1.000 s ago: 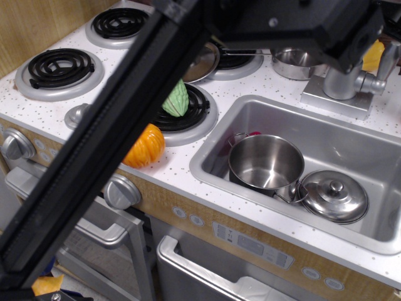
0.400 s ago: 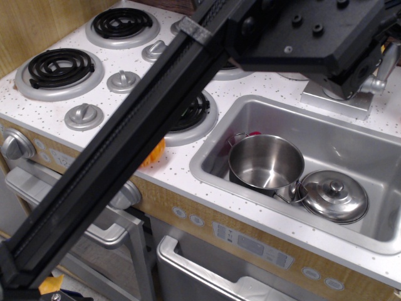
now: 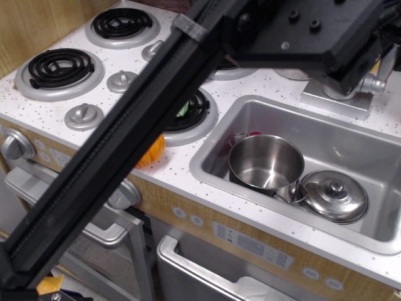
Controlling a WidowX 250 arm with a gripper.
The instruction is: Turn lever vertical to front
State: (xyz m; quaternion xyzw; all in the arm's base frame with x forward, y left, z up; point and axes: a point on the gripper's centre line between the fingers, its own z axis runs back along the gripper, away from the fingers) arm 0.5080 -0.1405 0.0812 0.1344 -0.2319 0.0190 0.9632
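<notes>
The lever (image 3: 374, 83) is a short silver stub that juts to the right from the tap column at the top right. The tap's base plate (image 3: 334, 104) sits behind the sink. My black arm crosses the view from the bottom left to the top right. Its wide black head covers most of the tap column. The gripper end (image 3: 357, 68) sits right at the column, just left of the lever. The fingers are hidden by the head, so I cannot tell whether they are open or shut, or whether they touch the lever.
A steel pot (image 3: 266, 164) and its lid (image 3: 334, 196) lie in the sink (image 3: 213, 150). An orange toy (image 3: 153, 149) and a green toy (image 3: 183, 110) show partly behind the arm by the front burner. Coil burners (image 3: 57, 66) and grey knobs (image 3: 84, 115) are on the left.
The arm has swung right and towards the tap, uncovering the stove knobs and covering the tap column. Since 0.4 s ago it has barely moved. The lever looks unchanged.
</notes>
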